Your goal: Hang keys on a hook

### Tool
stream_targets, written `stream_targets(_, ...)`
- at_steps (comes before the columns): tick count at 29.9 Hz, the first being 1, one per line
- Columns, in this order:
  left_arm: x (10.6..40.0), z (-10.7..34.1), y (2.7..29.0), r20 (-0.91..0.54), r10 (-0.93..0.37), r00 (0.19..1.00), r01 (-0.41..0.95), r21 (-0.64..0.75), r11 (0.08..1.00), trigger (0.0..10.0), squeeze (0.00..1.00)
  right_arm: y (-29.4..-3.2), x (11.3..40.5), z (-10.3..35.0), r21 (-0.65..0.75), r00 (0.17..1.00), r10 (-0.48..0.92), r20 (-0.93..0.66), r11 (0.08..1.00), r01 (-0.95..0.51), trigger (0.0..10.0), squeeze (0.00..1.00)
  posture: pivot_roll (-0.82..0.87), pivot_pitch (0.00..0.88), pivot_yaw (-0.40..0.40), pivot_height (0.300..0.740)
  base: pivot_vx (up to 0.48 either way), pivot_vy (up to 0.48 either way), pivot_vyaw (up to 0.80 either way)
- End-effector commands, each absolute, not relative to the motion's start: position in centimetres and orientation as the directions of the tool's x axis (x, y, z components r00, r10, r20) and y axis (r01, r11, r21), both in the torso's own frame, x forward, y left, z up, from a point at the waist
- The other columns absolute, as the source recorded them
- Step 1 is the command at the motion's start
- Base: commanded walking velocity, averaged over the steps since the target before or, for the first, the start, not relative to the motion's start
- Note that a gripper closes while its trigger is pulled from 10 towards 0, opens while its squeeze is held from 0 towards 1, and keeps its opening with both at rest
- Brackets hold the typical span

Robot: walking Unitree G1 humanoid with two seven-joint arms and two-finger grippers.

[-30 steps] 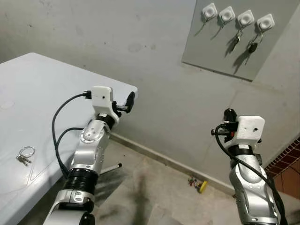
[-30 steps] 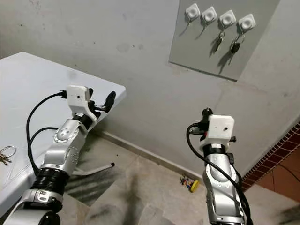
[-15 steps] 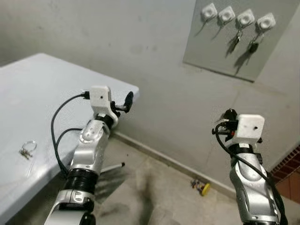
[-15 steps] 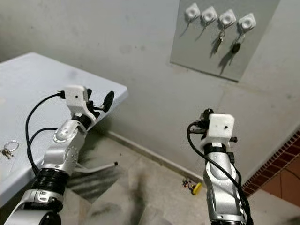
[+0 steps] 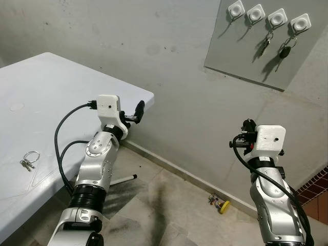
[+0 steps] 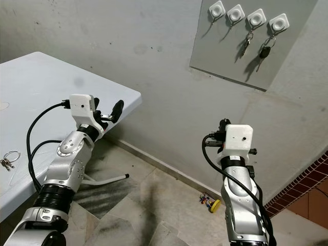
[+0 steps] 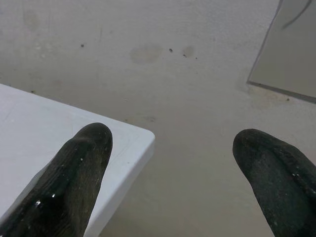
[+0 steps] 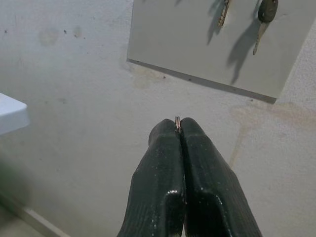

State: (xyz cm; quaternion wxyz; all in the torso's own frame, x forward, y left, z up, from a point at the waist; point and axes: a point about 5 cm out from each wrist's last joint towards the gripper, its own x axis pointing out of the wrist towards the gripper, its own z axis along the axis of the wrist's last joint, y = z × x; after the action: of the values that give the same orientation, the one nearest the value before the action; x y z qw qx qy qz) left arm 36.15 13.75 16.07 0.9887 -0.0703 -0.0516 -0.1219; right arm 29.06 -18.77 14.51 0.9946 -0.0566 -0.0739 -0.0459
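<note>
Table [image 5: 46, 102] fills the left side, its corner reaching twd the far wall [image 5: 154, 31]. Key ring [image 5: 28, 159] lies on the table near its left-front part, well apart from both arms. Left gripper [image 5: 138, 110] sits just off the table's far-right corner; left arm rises in front of the table edge. Right gripper [image 8: 178, 129] is low on the right, well apart from the table. Board [image 5: 256, 56] is on the wall, upper right, above and beyond the right gripper. Four hooks [image 5: 266, 15] run in a row across the board's top; the two rightmost carry hanging keys [image 5: 284, 50]. On the floor [image 5: 169, 205], btwn the arms and near the wall base, lies a small object [image 5: 220, 204].
</note>
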Motion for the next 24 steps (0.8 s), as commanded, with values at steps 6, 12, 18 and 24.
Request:
stream_targets(6,36.05,16.41,13.84,0.132,-0.246,0.96,0.263,-0.127,0.956,10.0,0.0,-18.68,28.97,15.21,-0.099,0.982,-0.079,0.174,0.99,0.098,10.0,0.0,0.0,0.045,-0.039,0.74,0.227,0.0,0.0)
stream_targets(12,36.06,16.38,13.8,0.13,-0.249,0.96,0.265,-0.127,0.956,10.0,0.0,-18.73,28.98,15.3,-0.104,0.981,-0.072,0.181,0.99,0.092,10.0,0.0,0.0,0.045,-0.039,0.74,0.377,0.0,0.0)
stream_targets(18,36.05,16.41,13.84,0.131,-0.25,0.959,0.266,-0.126,0.956,10.0,0.0,-18.6,28.96,15.31,-0.105,0.981,-0.065,0.184,0.991,0.086,10.0,0.0,0.0,0.048,-0.038,0.74,0.401,0.0,0.0)
stream_targets(24,36.03,16.42,13.83,0.129,-0.251,0.959,0.267,-0.128,0.955,10.0,0.0,-18.54,28.86,15.28,-0.104,0.981,-0.064,0.183,0.991,0.084,10.0,0.0,0.0,0.049,-0.035,0.74,0.402,0.0,0.0)
